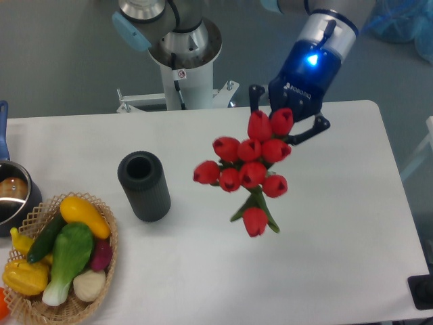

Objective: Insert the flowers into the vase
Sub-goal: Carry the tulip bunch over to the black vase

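The flowers [247, 168], a bunch of red tulip buds with a few green leaves, hang in the air above the middle-right of the white table [203, 271]. My gripper [281, 125] is shut on their stems just behind the buds, which hide the fingertips. The vase [143, 185], a dark grey ribbed cylinder with its round mouth up, stands upright on the table well to the left of the bunch and apart from it.
A wicker basket [108, 254] of yellow, green and purple vegetables sits at the front left corner. A shiny metal pot [13, 196] with a blue handle is at the left edge. The robot's base [183, 61] rises behind the table.
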